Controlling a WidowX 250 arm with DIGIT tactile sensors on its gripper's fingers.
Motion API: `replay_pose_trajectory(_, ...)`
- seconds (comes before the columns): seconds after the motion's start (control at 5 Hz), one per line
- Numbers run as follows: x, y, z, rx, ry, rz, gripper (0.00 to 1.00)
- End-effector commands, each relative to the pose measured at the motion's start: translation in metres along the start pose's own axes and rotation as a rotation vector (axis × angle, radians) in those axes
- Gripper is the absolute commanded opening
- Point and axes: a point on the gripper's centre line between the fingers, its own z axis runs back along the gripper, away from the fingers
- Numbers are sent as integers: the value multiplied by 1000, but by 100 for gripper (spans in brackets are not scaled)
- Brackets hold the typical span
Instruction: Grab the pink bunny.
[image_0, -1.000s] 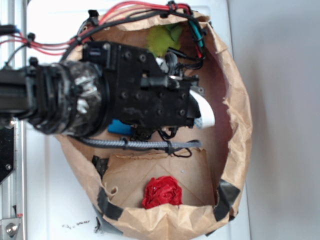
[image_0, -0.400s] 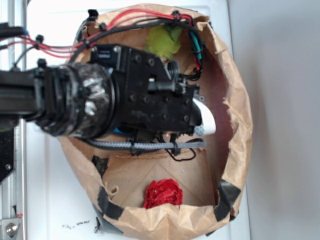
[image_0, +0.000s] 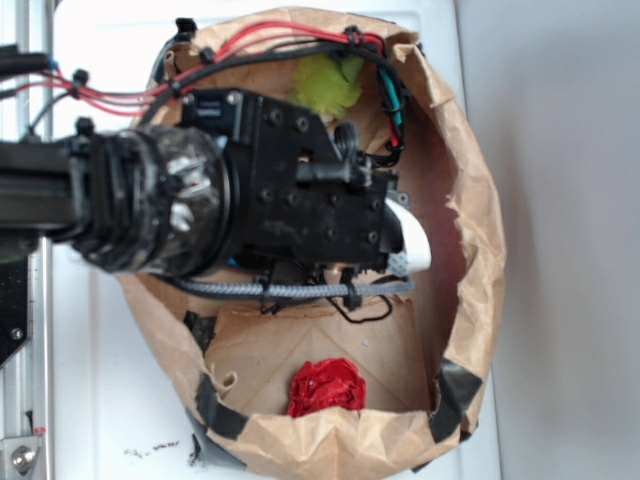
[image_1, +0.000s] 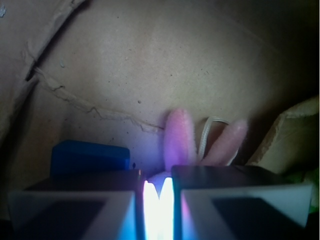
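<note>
- The black robot gripper (image_1: 159, 200) is reaching into the brown paper bag (image_0: 480, 250).
- Its jaws are closing narrowly around the fluffy pale-pink plush bunny (image_1: 176, 140), whose ears are pointing straight ahead beyond the fingertips.

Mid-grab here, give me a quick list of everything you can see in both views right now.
bunny: one, pink, ears poking up just past the tool tips
block: one, blue, left of the bunny in the wrist view
green toy: one, lime, far side of the bag
red lump: one, red, near side of the bag
bag: one, brown paper, taped rim, holding everything
tool: one, narrow gap, around the bunny's body
</note>
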Motion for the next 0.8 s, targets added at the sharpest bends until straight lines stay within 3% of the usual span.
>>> replay_pose_trajectory(0.0, 0, 7, 21, -46, -46, 34, 0)
replay_pose_trajectory(0.2, 2, 20, 61, -143, -106, 69, 0)
replay_pose_trajectory(0.6, 8, 41, 84, -193, -141, 126, 0)
